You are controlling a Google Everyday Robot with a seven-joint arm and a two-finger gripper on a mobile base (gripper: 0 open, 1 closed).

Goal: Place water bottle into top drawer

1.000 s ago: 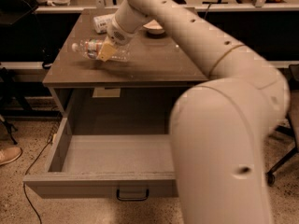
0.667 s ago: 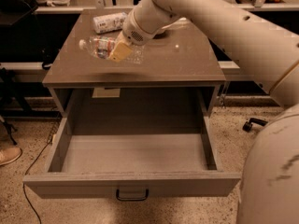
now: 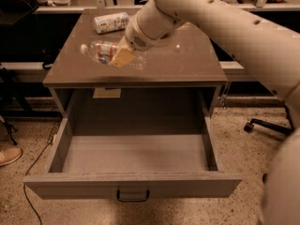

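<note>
The water bottle (image 3: pixel 101 51) is held sideways in my gripper above the cabinet top (image 3: pixel 187 64), white cap pointing left, near the front left part. My gripper (image 3: pixel 121 56) reaches down from the upper right and sits right at the bottle's body, covering its right half. The top drawer (image 3: pixel 136 184) is pulled fully open below the cabinet top, with its inside bare and its dark loop handle (image 3: pixel 133 195) at the front.
A second bottle wrapped in a white label (image 3: pixel 111 22) lies at the back of the cabinet top. My arm (image 3: pixel 225 27) crosses the upper right. A chair base (image 3: pixel 262 124) stands on the floor at right, and a shoe (image 3: pixel 9 156) and a cable lie at left.
The arm's large near link has swung out of the foreground to the right, uncovering the drawer. The gripper has stayed at the bottle, which has moved with it above the cabinet top.
</note>
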